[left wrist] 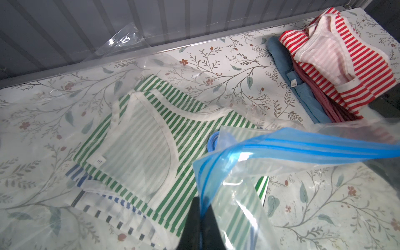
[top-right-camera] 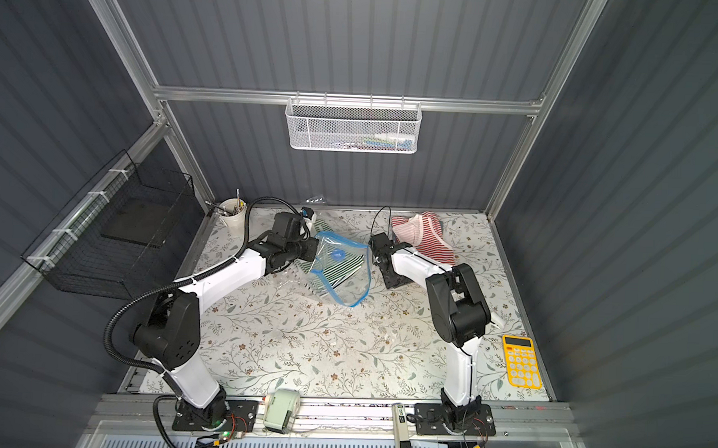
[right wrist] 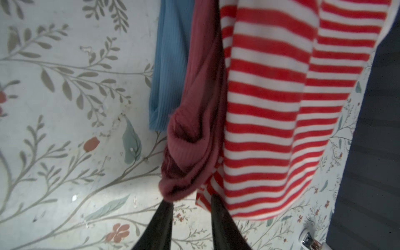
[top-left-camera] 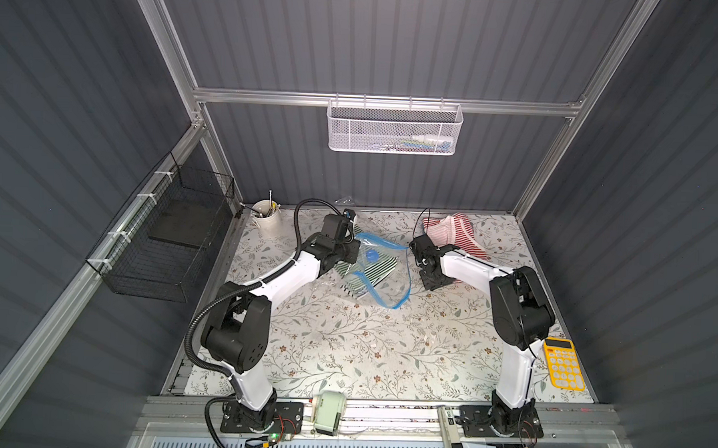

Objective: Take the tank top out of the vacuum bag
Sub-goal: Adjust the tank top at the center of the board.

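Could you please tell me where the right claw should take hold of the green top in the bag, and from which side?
Probably its hem corner: the green top lies flat, that corner nearest the mouth of the bag. Bring the right claw in through the mouth, under the zip strip that the left claw holds up, pinching the edge.

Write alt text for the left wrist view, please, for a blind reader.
The left gripper pinches the vacuum bag by its blue zip edge; a green-striped tank top lies inside it on the floral table. A red-striped top sits beyond.
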